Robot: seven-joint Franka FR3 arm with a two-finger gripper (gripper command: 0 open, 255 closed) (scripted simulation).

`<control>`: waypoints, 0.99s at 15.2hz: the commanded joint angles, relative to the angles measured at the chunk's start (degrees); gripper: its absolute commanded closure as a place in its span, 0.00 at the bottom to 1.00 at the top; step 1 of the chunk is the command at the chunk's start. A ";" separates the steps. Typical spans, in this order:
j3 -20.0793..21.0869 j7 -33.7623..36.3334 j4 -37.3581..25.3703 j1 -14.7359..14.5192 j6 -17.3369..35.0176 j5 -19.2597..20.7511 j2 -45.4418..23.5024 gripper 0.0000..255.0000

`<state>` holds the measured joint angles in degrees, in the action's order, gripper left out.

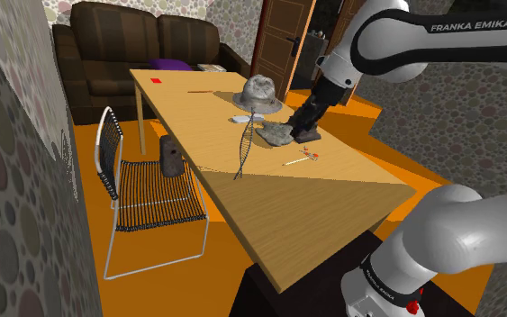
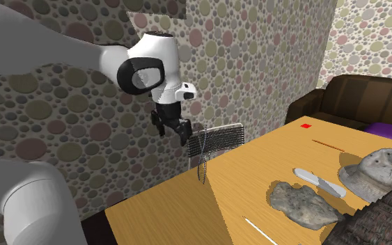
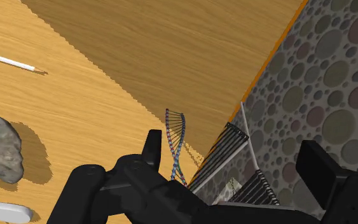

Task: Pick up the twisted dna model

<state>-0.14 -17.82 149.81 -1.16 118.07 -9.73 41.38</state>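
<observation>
The twisted DNA model [image 1: 245,144] is a thin blue-and-red helix standing upright on the wooden table [image 1: 332,207], close to the edge that faces the wire chair. In the second exterior view the DNA model [image 2: 202,166] rises just below my black gripper [image 2: 185,133], which hangs in the air above it. My gripper [image 1: 303,133] is open with nothing between its fingers. In the wrist view the DNA model [image 3: 176,145] stands beyond the gripper [image 3: 234,153], close to one black finger [image 3: 151,147] and apart from it.
A grey rock [image 1: 276,133], a grey hat [image 1: 258,92], a flat white piece [image 1: 240,118] and a pencil [image 1: 296,160] lie on the table. The table beside the wire chair carries a dark cone-shaped thing [image 1: 170,155]. A dark sofa [image 1: 143,45] stands behind.
</observation>
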 commanded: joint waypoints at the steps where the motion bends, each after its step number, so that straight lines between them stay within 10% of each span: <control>1: -1.35 -3.45 1.55 -1.08 6.97 -1.40 -2.82 0.00; 9: -10.27 -23.10 2.26 -11.39 32.08 -14.68 -19.22 0.00; 15: -21.52 -51.64 -5.58 -26.07 40.96 -41.83 -33.64 0.00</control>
<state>-19.96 -63.53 146.18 -24.73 158.00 -45.56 10.57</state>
